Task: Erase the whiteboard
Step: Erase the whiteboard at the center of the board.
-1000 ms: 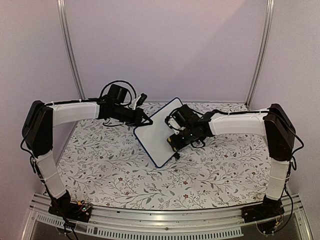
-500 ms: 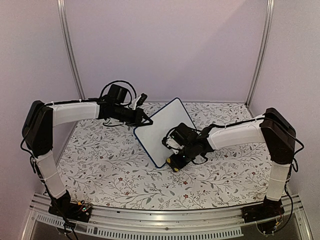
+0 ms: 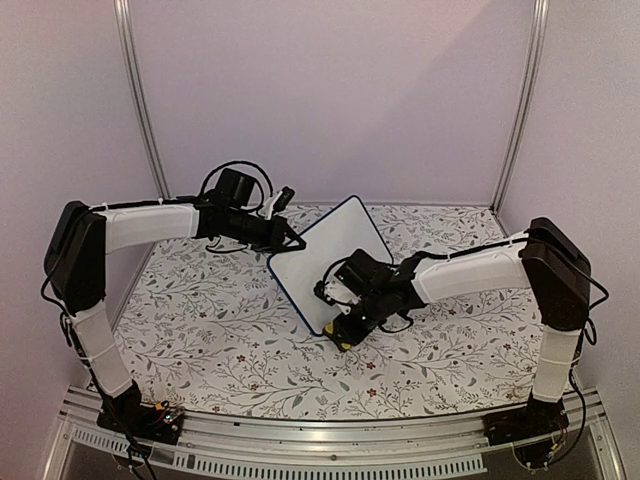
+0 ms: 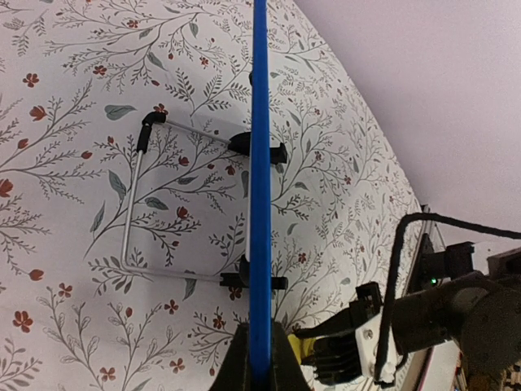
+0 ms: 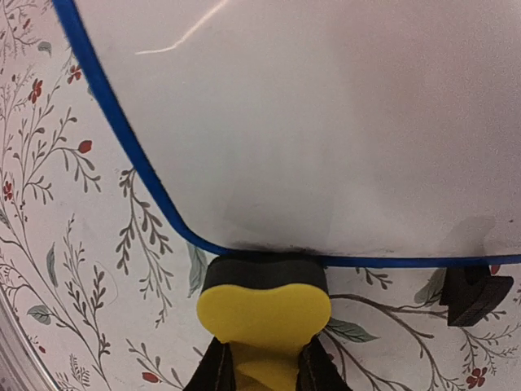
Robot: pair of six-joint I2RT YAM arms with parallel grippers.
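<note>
Whiteboard (image 3: pixel 310 262) stands tilted in the middle of the desk (image 3: pixel 200 320) on a wire stand (image 4: pixel 134 204), our left tool (image 4: pixel 259 360) clamped shut on its blue edge, likely to steady it against wiping. Our right tool (image 5: pixel 262 371) grips a yellow sponge (image 5: pixel 264 308) pressed at the board's lower corner. We see no writing; the right arm (image 3: pixel 470 272) hides part of the face.
</note>
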